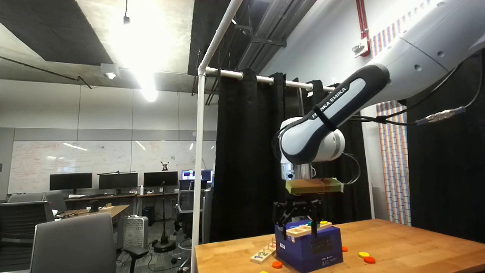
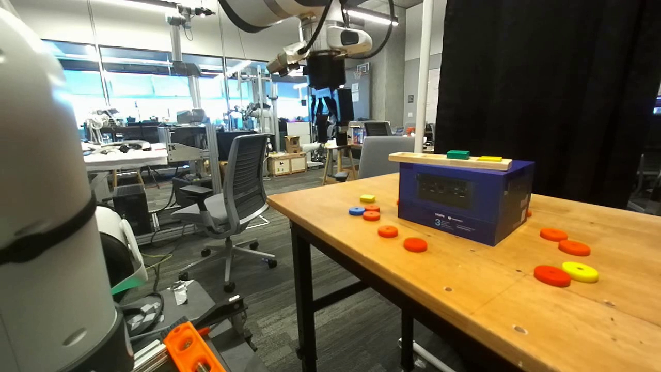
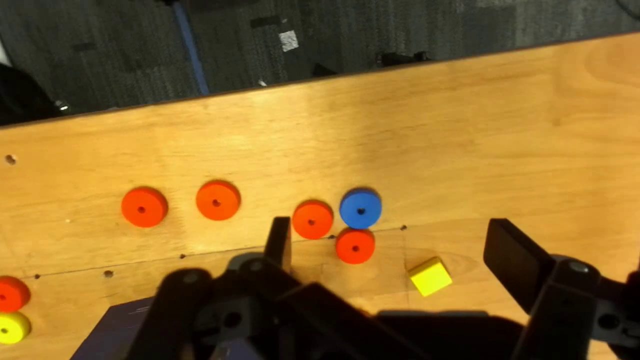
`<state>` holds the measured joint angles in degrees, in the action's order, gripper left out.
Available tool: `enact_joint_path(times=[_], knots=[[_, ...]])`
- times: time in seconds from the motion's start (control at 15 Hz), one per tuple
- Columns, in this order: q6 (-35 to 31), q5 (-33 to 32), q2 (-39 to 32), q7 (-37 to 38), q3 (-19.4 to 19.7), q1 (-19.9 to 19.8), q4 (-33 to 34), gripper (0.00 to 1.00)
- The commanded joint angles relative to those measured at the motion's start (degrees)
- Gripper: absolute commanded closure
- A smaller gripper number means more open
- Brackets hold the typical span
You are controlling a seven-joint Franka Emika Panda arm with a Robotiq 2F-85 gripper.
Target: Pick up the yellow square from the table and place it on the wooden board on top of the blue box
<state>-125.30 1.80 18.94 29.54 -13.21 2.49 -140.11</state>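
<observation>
The yellow square (image 3: pixel 431 277) lies flat on the wooden table (image 3: pixel 450 125), turned at an angle. In an exterior view the yellow square (image 2: pixel 367 198) lies near the table's far corner, beside the blue box (image 2: pixel 454 194). The thin wooden board (image 2: pixel 434 159) rests on top of the box and overhangs its edge; a green piece (image 2: pixel 458 154) and another yellow piece (image 2: pixel 490 158) sit on it. My gripper (image 3: pixel 390 245) is open and empty, high above the table. In the wrist view the yellow square shows between its fingers, right of the middle. The gripper (image 2: pixel 332 137) also shows in an exterior view.
A blue disc (image 3: pixel 360 209) and orange discs (image 3: pixel 355 246) lie close to the yellow square. More orange discs and a yellow disc (image 2: pixel 580 272) lie around the box. A small peg board (image 1: pixel 263 254) lies beside the box. The table edge runs across the wrist view.
</observation>
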Motion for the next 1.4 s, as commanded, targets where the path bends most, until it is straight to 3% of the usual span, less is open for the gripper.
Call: enact_joint_path(times=[0.0, 0.33, 0.87, 1.33], knots=[[-1.0, 4.4, -6.6, 8.1, -0.8, 0.9, 8.2, 0.0], [-3.5, 8.5, -12.9, 17.0, 0.9, 1.4, 14.6, 0.0], [-11.7, 18.0, -22.4, 26.8, 4.0, 2.3, 18.8, 0.0], [-14.2, 12.6, -28.4, 37.4, 6.0, 4.1, 20.7, 0.0]])
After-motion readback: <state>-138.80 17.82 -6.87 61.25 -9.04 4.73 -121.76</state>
